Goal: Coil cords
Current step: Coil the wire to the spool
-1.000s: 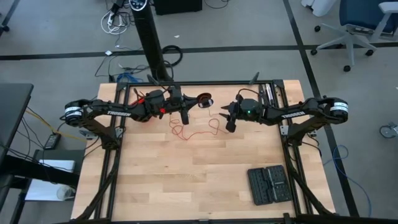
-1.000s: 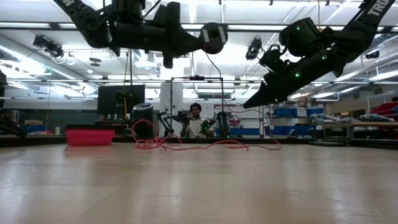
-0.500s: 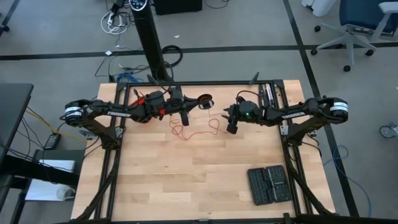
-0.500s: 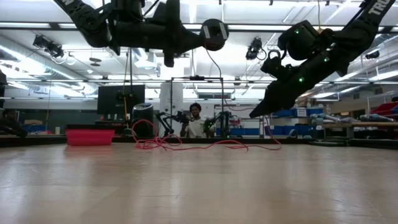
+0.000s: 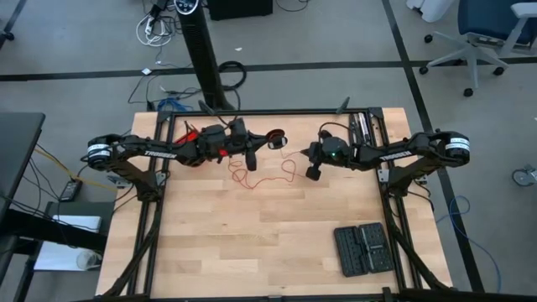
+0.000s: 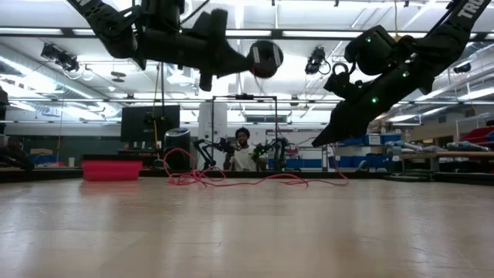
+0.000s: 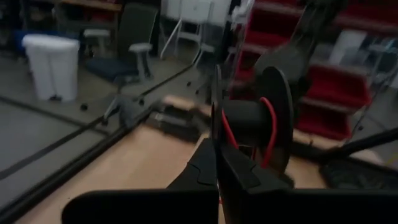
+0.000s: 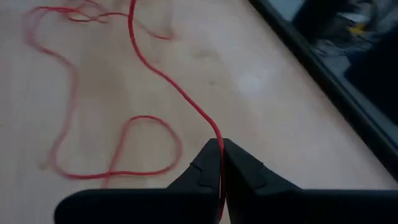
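Observation:
The cord is a thin red wire (image 5: 262,177). It lies in loose loops on the wooden table (image 5: 252,243) between my two grippers, also seen in the right wrist view (image 8: 68,81). A black spool (image 5: 277,139) carries a few red turns on its hub (image 7: 244,118) and hangs in the air at the far middle. My left gripper (image 7: 217,163) is shut on the spool and points level. My right gripper (image 8: 219,149), just right of the spool (image 6: 265,58), slants down and is shut on the wire. My left gripper pinches the spool's near flange (image 7: 217,106) between its two fingers, coming level from the table's left. The spool is held clear of the table. My right gripper pinches a single strand of the wire (image 8: 214,134) between its two fingers, slanting down from the table's right. From the fingers the strand runs slack down to the loops on the table.
A black hinged case (image 5: 362,248) lies open at the near right of the table. A black pole (image 5: 205,67) stands at the far edge. At the far left of the table is a red bin (image 6: 112,170), and beyond the table a seated person (image 6: 243,148).
My right gripper has shut on the red wire and tipped a little further down, staying in place. My left gripper has kept its hold on the spool, which has dipped slightly.

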